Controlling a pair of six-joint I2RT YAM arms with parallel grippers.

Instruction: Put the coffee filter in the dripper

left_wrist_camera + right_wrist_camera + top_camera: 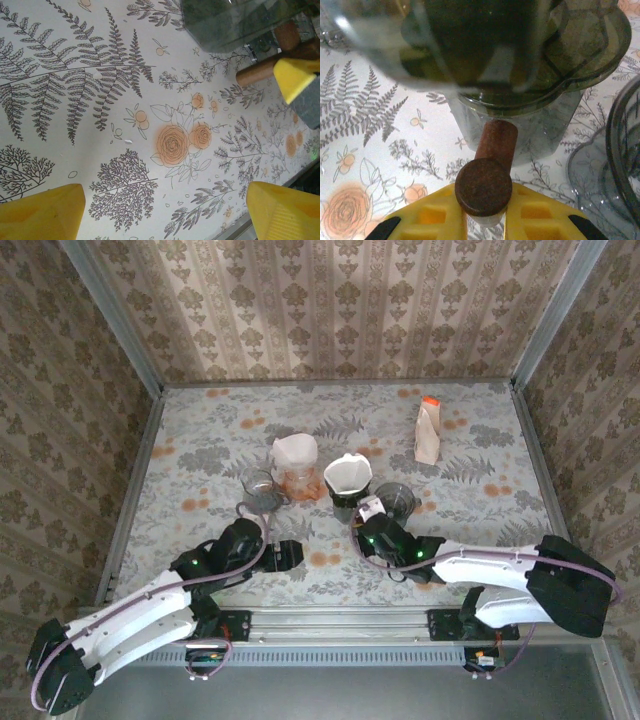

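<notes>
- Between the right gripper's (pixel 485 217) yellow fingers sits the dripper's wooden handle (pixel 483 186), pinched nearly shut.
- Left gripper (pixel 165 212) gapes wide, holding nothing.
- Coffee filter (pixel 347 471): a white cone that appears seated in the dripper (pixel 346 502). Likely paper-light, soft and crushable, so pinch its rim gently.
- Glass vessel (pixel 397 498) stands just beside; carton (pixel 428 430) well apart; open table beyond.

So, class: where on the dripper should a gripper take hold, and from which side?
Grip the wooden handle on the dripper, coming from the near side: it juts out that way as a slim round peg, while the cone is wide and smooth. The right gripper holds it so.
</notes>
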